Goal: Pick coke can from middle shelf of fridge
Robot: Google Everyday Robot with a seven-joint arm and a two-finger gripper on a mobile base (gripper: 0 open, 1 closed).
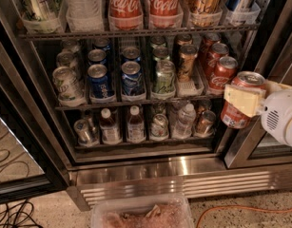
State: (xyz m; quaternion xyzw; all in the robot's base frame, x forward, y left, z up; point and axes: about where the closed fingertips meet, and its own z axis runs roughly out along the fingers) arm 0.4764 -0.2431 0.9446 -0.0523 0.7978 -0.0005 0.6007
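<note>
Speckled floor (45, 208) in front, and a large commercial display fridge with a stainless frame and slatted grille (183, 179), its dark interior exposed.

- Step: grasp made, extraction phase. The small red aluminium coke can with silver top (235, 118) is outside the cabinet, low right, in front of the right-hand steel frame post. It touches no shelf.
- End effector (243, 101): clamped on that can. A cream pad (241, 99) crosses the can's front face mid-height, white arm housing to the right. The opposite finger is hidden behind the can.
- Can is near upright, with a slight lean.
- The middle shelf, a dark wire rack with clear plastic trays (145, 100), holds rows of small cans. More red cans (224, 73) sit in the rightmost row, just left of the held one, and a bronze-gold can (187, 61) one row over.
- Red Coca-Cola cans (124, 1) on the rack above, not relevant.

My read: pick is essentially complete. Next move calls for a straight retreat away from the fridge, holding clamp force and keeping the can level. Watch clearance to the frame post right behind it. Also a clear plastic tub (143, 213) on the floor below, so don't drop low.
</note>
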